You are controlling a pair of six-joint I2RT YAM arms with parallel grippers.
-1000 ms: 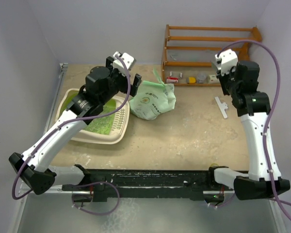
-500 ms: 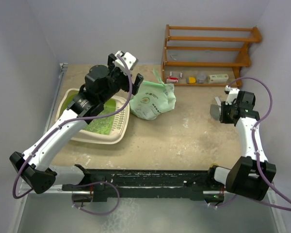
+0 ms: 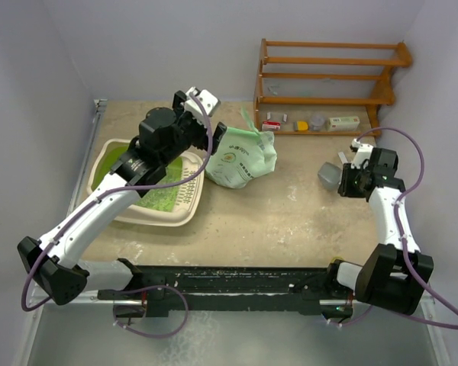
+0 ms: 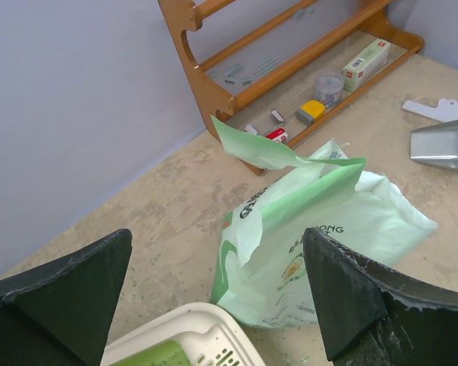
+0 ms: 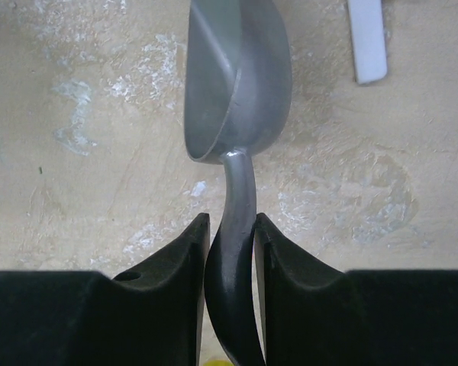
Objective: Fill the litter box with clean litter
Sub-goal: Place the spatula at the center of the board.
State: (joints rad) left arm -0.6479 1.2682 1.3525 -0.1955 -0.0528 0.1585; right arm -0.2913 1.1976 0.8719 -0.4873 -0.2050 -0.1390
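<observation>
1. The right fingers (image 5: 175, 259) are clamped on the dark handle of a shiny metal scoop (image 5: 233, 76). Its bowl points away and looks empty, low over the beige counter (image 5: 76, 99) at the right, probably about to be set down.
2. The left fingers (image 4: 69, 290) stand wide apart and hold nothing. They hover above the light green printed plastic bag (image 4: 320, 236), likely to steady its torn-open mouth.
3. On the bag only "ONG" reads clearly; the rest is creased.
4. The cream plastic litter box (image 3: 164, 219), green inside, sits at the left just beside the bag. The green clean litter (image 3: 159, 200) seems to cover only part of it.
5. Labels on the wooden rack (image 3: 328, 76) at the far side are too small to read.
</observation>
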